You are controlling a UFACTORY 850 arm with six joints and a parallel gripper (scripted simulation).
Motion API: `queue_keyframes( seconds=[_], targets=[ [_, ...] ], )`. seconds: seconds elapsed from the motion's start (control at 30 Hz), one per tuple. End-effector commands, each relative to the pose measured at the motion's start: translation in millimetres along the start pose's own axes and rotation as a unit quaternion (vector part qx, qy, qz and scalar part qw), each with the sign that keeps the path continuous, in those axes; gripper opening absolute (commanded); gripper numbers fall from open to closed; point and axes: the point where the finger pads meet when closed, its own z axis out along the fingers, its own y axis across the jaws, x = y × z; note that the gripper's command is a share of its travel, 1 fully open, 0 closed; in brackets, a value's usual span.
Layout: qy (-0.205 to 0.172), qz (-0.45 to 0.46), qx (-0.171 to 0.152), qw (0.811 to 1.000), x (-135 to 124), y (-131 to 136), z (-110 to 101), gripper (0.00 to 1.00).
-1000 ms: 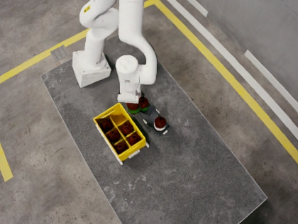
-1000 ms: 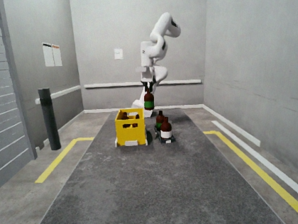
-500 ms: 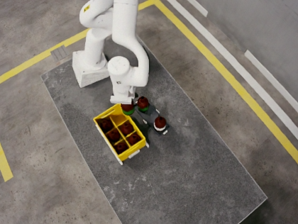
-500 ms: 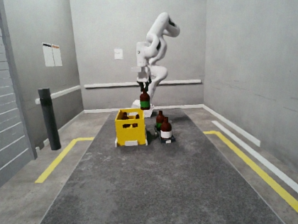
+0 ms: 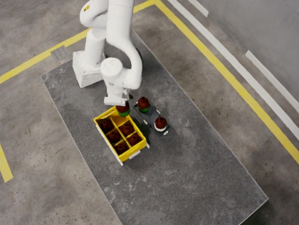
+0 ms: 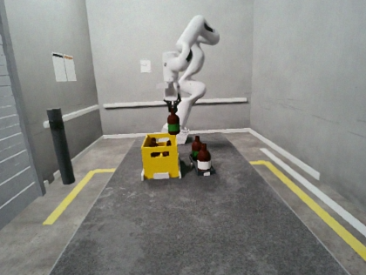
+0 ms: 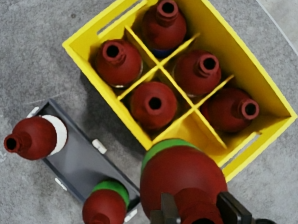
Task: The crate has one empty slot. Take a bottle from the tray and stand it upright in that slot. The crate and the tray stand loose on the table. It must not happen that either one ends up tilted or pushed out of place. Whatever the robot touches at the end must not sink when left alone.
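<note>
Holding one bottle (image 5: 123, 109) (image 6: 173, 123) (image 7: 183, 177), five in crate (image 5: 145, 144) (image 6: 160, 167) (image 7: 107, 111), two on tray (image 5: 151, 114) (image 6: 210, 172) (image 7: 80, 162)

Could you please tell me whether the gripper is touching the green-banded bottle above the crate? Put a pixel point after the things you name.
Touching: the exterior view shows the gripper (image 5: 125, 100) (image 6: 172, 105) (image 7: 193, 213) closed around the neck of the hanging bottle (image 5: 123, 110) (image 6: 173, 121) (image 7: 182, 172).

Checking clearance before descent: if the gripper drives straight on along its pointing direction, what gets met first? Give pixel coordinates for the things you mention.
The gripper (image 6: 172, 104) (image 7: 193, 213) points down; its green-banded brown bottle (image 5: 123, 108) (image 6: 173, 124) (image 7: 182, 175) would likely meet the yellow crate (image 5: 133, 153) (image 6: 160, 167) (image 7: 102, 89) first, at its rim or empty slot; depth is unclear.
</note>
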Motion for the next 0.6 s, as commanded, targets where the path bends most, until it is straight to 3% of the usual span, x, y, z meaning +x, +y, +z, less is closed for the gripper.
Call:
queue_keyframes(
  seconds=[0.0, 0.57],
  targets=[
    [0.001, 0.000, 0.000, 1.000, 2.7, 7.1, -0.9, 0.00],
    [0.001, 0.000, 0.000, 1.000, 8.3, 27.8, -0.9, 0.00]
  ],
)
